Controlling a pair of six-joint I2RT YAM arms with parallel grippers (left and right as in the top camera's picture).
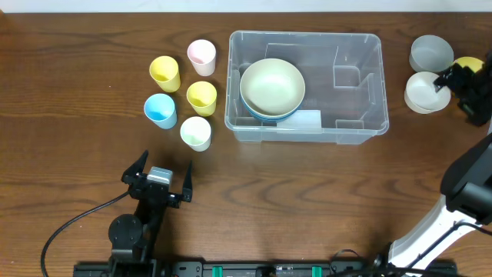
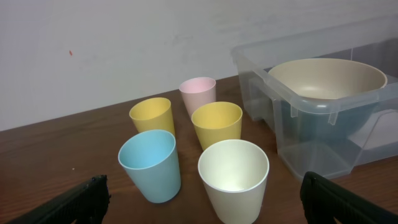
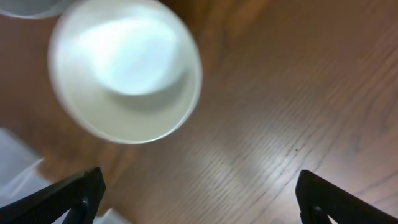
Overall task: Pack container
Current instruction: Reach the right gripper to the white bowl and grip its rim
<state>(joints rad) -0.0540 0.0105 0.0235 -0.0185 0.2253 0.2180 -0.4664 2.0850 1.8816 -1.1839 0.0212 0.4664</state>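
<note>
The clear plastic container (image 1: pixel 361 77) stands at the back centre, also in the left wrist view (image 2: pixel 298 118). A cream bowl (image 1: pixel 272 85) sits in its left half, stacked on a blue bowl (image 1: pixel 254 114). A white bowl (image 1: pixel 423 92), a grey bowl (image 1: pixel 430 52) and a partly hidden yellow bowl (image 1: pixel 470 65) sit to the container's right. My right gripper (image 1: pixel 451 81) is open and empty beside the white bowl (image 3: pixel 124 74), with bare table between its fingers (image 3: pixel 199 193). My left gripper (image 1: pixel 161 175) is open and empty, facing the cups (image 2: pixel 202 199).
Several cups stand left of the container: pink (image 1: pixel 201 54), two yellow (image 1: pixel 164 73) (image 1: pixel 201 96), blue (image 1: pixel 160 110) and cream (image 1: pixel 195 132). The cream cup (image 2: pixel 233 180) and blue cup (image 2: pixel 149 165) are nearest my left fingers. A black cable (image 1: pixel 69 227) trails at the front left.
</note>
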